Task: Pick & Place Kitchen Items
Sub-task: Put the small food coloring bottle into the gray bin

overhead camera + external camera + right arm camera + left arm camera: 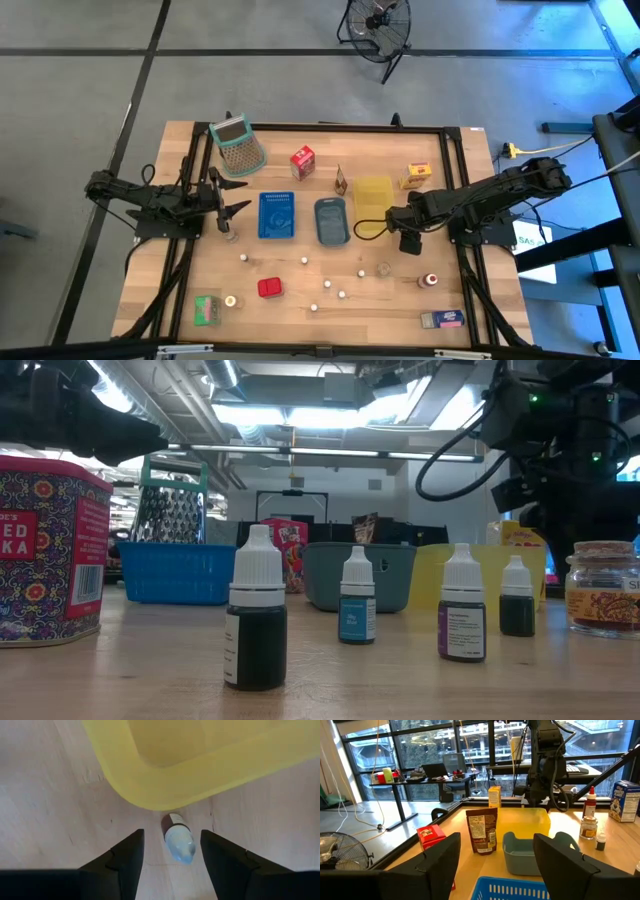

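Note:
In the right wrist view a small dark bottle with a white cap (pixel 178 840) stands on the table just off the yellow tray's corner (pixel 165 795). My right gripper (pixel 171 835) (pixel 408 243) points down over it, open. Its fingers stand on either side of the bottle, with a gap showing on each side. My left gripper (pixel 232 208) (pixel 497 840) waits open and level at the table's left, beside the blue tray (pixel 277 215). Several more small white-capped bottles (pixel 326 284) stand on the middle of the table.
A grey-blue tray (pixel 331 220) lies between the blue and the yellow one. At the far side stand a box grater (pixel 237 146), a red carton (pixel 302 161), a brown packet (pixel 341 180) and a yellow carton (pixel 417 175). Near the front are a red tin (pixel 268 288), a green carton (pixel 207 309), a jar (pixel 430 281) and a blue carton (pixel 441 319).

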{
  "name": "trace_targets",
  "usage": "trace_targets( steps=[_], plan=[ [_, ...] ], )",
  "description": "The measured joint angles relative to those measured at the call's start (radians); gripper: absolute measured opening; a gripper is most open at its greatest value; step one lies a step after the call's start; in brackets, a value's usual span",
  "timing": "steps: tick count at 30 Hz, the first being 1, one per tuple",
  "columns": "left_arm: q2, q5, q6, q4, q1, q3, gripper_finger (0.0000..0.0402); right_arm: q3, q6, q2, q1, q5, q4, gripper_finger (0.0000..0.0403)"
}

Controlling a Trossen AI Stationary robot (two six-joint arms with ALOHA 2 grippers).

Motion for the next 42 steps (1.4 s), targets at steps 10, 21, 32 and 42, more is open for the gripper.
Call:
trace_targets(
  steps=[10, 21, 32, 42],
  plan=[
    [0.0, 0.0, 0.0, 0.0, 0.0, 0.0, 0.0246, 0.0, 0.0, 0.0, 0.0, 0.0, 0.014, 0.0196],
    [0.0, 0.001, 0.0, 0.0, 0.0, 0.0, 0.0246, 0.0, 0.002, 0.0, 0.0, -0.004, 0.006, 0.0176],
    [0.0, 0.001, 0.0, 0.0, 0.0, 0.0, 0.0246, 0.0, 0.005, 0.0, 0.0, -0.005, 0.006, 0.0155],
    [0.0, 0.001, 0.0, 0.0, 0.0, 0.0, 0.0246, 0.0, 0.005, 0.0, 0.0, 0.045, -0.002, 0.012]
  ],
)
